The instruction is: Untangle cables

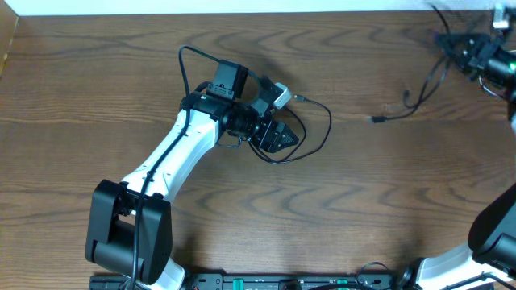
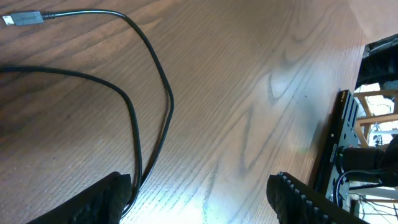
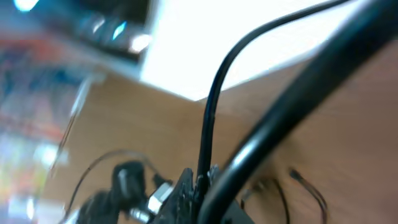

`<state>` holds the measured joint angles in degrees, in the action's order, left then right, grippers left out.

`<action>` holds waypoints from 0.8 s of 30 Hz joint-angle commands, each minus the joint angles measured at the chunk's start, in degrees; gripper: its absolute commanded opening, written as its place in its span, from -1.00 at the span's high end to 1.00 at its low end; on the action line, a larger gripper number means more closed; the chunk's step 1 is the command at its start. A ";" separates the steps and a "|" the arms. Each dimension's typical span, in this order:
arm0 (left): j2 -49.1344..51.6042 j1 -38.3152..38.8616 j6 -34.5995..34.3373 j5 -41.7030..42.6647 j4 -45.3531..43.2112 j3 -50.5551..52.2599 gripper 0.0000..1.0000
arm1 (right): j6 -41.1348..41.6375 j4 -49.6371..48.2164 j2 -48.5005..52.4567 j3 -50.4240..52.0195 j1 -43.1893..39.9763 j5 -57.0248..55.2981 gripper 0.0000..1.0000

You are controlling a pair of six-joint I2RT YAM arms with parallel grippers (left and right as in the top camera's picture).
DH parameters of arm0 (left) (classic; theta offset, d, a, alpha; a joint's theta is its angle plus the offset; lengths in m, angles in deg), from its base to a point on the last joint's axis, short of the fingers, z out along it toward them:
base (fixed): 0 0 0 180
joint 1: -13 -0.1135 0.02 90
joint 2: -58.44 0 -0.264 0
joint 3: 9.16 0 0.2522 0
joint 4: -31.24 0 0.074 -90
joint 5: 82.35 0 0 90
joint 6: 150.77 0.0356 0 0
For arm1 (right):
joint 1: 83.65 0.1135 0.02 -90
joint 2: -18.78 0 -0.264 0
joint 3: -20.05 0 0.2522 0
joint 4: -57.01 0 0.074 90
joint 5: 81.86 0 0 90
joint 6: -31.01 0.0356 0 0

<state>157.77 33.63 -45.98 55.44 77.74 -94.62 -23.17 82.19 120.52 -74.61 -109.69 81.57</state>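
Note:
A thin black cable (image 1: 326,129) lies in a loop on the wooden table, with a small plug end (image 1: 303,98). My left gripper (image 1: 280,138) is open over this loop. In the left wrist view the cable (image 2: 160,81) runs just inside the left finger, untouched, between the open jaws (image 2: 202,202), and its grey plug (image 2: 25,18) lies at the top left. My right gripper (image 1: 472,50) at the far right corner is shut on a second thin dark cable (image 1: 419,95), whose free end (image 1: 376,119) rests on the table. The blurred right wrist view shows the jaws (image 3: 202,186) pinching this cable (image 3: 211,112). A thin white cable shows by my right gripper.
The table's far edge (image 1: 242,14) runs along the top. The arm bases and a black rail (image 1: 266,282) sit at the near edge. A thick blurred black wire (image 3: 298,93) crosses the right wrist view.

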 commanded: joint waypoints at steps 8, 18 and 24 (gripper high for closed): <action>-1.29 -0.13 -0.50 0.59 0.00 0.22 -0.50 | -11.41 19.19 -1.36 -5.92 -1.11 -48.59 0.98; -1.29 -0.13 -0.48 0.57 0.87 0.24 -0.50 | -6.47 20.65 -0.85 -8.22 -9.64 -84.26 0.98; -1.29 -0.13 -0.26 0.55 0.87 0.24 -0.50 | -7.89 13.40 4.15 -8.22 -13.86 -81.18 0.98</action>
<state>157.77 33.63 -45.96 55.53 78.28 -94.62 -30.69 98.06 121.35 -82.00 -123.07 0.75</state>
